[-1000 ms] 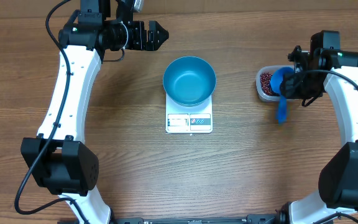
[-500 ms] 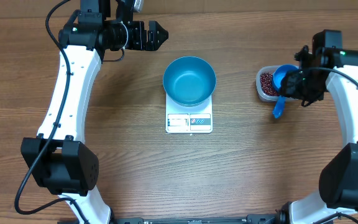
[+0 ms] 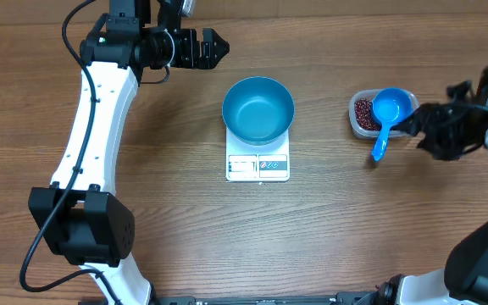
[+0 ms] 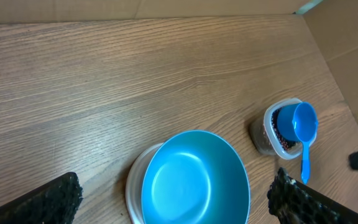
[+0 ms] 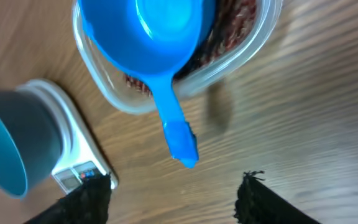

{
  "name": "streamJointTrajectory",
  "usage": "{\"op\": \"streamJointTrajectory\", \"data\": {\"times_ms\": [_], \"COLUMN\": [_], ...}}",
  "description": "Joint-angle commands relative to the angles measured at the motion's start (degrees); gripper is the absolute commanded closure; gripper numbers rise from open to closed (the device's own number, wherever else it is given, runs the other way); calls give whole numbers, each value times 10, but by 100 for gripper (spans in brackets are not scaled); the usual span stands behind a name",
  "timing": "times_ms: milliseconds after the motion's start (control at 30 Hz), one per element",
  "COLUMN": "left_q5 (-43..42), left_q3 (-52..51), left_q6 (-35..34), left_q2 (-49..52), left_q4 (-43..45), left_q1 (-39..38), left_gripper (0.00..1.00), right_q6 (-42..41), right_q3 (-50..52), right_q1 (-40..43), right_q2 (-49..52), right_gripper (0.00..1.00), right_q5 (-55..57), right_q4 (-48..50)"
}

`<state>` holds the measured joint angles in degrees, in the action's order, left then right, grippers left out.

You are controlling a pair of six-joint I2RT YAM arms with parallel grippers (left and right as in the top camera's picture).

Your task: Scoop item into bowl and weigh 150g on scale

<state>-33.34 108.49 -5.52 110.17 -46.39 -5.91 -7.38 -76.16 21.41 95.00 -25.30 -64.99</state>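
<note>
Stage: scooping, by my reading not yet begun in effect. The bowl (image 3: 258,110) looks bare inside, so the full weight has yet to be made up.

Item 1. Scale (image 3: 257,166): mid-table, display edge on the robot's side. Taken as landmark.
Item 2. Bowl: standing on the scale, covering most of it.
Item 3. Beans (image 3: 363,110): in a clear tub (image 3: 364,132), well to the right of the scale. None seen anywhere else.
Item 4. Scoop (image 3: 388,110): cup resting upright across the tub top, on its side away from the scale. Its handle sticks out past the tub's rim, above the table, toward the robot's side. Nothing grips it.
Item 5. Right gripper (image 3: 419,127): right of the scale, just to the right of the scoop and apart from it. Fingers (image 5: 89,199) spread partway with nothing between them. Holds nothing, touches nothing.
Item 6. Left gripper (image 3: 219,48): beyond the scale and to its left, well apart. Fingers spread fully, empty.

Next move, as judged: the right gripper must close on the scoop handle, dig the cup into the beans, carry it level over to the scale and tip it into the bowl. This repeats, in small amounts near the end, with the display checked each time.
</note>
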Motion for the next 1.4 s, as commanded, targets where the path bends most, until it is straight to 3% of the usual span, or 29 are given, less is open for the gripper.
{"op": "streamJointTrajectory", "data": {"times_ms": [0,333,467,567,667,767,867,1000,1367], "left_q5": [6,6,8,8,7,8,8,8,8], "left_q3": [7,7,7,7,7,7,7,7,7], "left_q6": [18,26,28,28,28,28,28,28,28], "left_q2": [-16,-16,-16,-16,-16,-16,-16,-16,-16], "left_q4": [-1,-1,0,1,1,-1,-1,-1,-3], "left_q1": [-1,-1,-1,-1,-1,-1,-1,-1,-1], "left_gripper": [1,0,0,0,0,0,0,0,0], "right_q6": [-15,-55,-64,-115,-144,-156,-187,-237,-308], "right_q3": [66,288,379,438,477,486,485,485,478], "right_q1": [7,56,57,56,56,56,56,56,94], "right_q2": [-5,-5,-5,-5,-5,-5,-5,-5,-5], "right_gripper": [32,30,31,33,42,64,75,96,96], "right_q5": [-81,-277,-370,-380,-380,-391,-413,-415,-424], "right_q4": [51,327,491,610,703,762,821,889,935]}}
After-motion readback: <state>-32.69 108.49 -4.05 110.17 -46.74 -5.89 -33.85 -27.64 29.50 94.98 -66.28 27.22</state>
